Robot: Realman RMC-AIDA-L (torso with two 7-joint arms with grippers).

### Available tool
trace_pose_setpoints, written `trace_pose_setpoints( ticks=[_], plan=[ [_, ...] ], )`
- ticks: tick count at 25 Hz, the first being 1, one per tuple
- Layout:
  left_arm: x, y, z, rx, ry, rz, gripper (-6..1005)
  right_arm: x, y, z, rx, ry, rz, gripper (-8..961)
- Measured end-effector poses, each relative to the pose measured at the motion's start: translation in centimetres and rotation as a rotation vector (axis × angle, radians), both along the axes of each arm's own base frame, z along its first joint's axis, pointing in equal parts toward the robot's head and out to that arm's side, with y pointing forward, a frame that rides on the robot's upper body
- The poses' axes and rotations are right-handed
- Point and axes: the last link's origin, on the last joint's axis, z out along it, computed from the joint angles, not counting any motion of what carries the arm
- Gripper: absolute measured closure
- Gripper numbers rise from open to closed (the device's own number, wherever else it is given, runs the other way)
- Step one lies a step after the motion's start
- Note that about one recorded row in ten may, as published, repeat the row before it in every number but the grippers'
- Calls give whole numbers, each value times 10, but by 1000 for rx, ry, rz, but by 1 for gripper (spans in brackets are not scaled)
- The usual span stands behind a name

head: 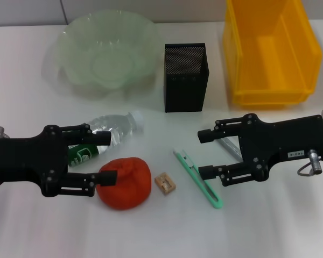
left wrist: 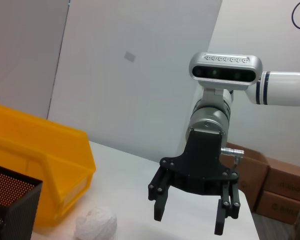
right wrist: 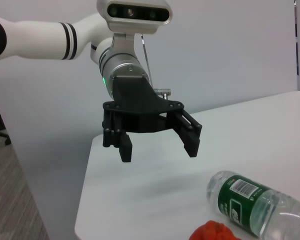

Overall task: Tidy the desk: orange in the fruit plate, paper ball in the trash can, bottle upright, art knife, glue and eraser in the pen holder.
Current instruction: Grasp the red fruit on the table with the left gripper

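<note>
My left gripper (head: 105, 157) is open over the desk (head: 151, 231), seen from the front in the right wrist view (right wrist: 159, 152). One finger overlaps the lying bottle (head: 112, 133), the other the left edge of the orange (head: 126, 183). My right gripper (head: 203, 153) is open, also shown in the left wrist view (left wrist: 189, 222). The art knife (head: 199, 180) lies by its fingertips and the glue (head: 230, 148) is partly hidden under it. The eraser (head: 165, 183) lies right of the orange. The paper ball (left wrist: 95, 225) shows only in the left wrist view.
The fruit plate (head: 105, 54) stands at the back left, the pen holder (head: 185, 77) at the back middle and the trash can (head: 269, 51) at the back right. All three look empty. The bottle (right wrist: 255, 205) and orange (right wrist: 215, 232) also show in the right wrist view.
</note>
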Motion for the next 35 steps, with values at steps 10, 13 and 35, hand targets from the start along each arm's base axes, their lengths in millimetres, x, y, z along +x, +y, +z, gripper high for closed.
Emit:
trace_pose_setpoints(
  ticks=[10, 13, 35],
  plan=[
    [-1, 4, -7, 1, -7, 21, 197, 5, -3, -4, 13, 35, -2, 217],
    [-6, 3, -18, 5, -10, 28, 201, 12, -6, -7, 10, 41, -35, 217],
    [-44, 14, -71, 135, 82, 177, 225, 46, -30, -22, 15, 82, -177, 218]
  ],
)
